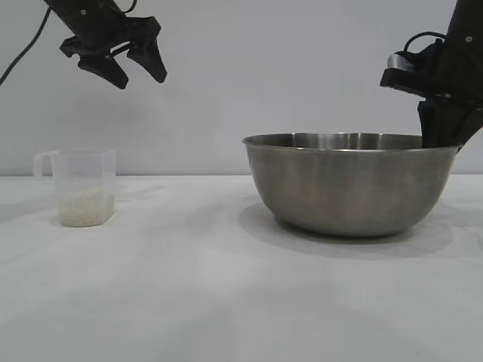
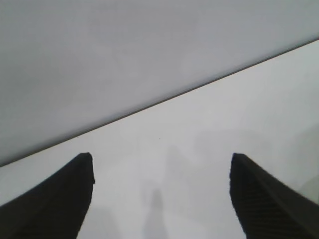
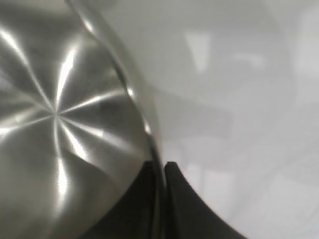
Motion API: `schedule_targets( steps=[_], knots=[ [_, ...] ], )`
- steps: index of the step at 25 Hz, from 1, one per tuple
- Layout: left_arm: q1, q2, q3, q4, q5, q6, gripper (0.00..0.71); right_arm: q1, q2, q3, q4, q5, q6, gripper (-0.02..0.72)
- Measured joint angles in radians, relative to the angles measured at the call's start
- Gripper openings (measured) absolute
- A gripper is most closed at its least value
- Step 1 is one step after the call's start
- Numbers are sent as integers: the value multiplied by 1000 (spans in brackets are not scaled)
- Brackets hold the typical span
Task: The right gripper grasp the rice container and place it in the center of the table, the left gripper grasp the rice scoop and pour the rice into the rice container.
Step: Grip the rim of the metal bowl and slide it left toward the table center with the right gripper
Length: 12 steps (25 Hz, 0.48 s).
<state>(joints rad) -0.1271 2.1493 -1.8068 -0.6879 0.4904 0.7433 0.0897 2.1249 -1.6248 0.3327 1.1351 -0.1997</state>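
Observation:
The rice container [image 1: 351, 185], a large steel bowl, stands on the white table [image 1: 189, 286] right of centre. My right gripper [image 1: 441, 132] reaches down over its right edge and is shut on the rim; in the right wrist view one finger lies inside the rice container [image 3: 55, 119] and one outside, with the right gripper [image 3: 159, 167] pinching the thin rim. The rice scoop [image 1: 81, 186], a translucent cup with rice [image 1: 85, 207] in its bottom, stands at the left. High above it hangs my left gripper [image 1: 139, 75], open and empty, as the left gripper [image 2: 162, 162] also shows over bare table.
A plain grey wall backs the table. The table's far edge [image 2: 164, 99] runs across the left wrist view. Bare tabletop lies between the scoop and the bowl and along the front.

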Motion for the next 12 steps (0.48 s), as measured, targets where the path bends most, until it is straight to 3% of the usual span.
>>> schedule_targets(
  steps=[12],
  knots=[
    [0, 0, 0, 0, 2, 0, 482, 74, 0, 0, 66, -41, -2, 0]
  ],
)
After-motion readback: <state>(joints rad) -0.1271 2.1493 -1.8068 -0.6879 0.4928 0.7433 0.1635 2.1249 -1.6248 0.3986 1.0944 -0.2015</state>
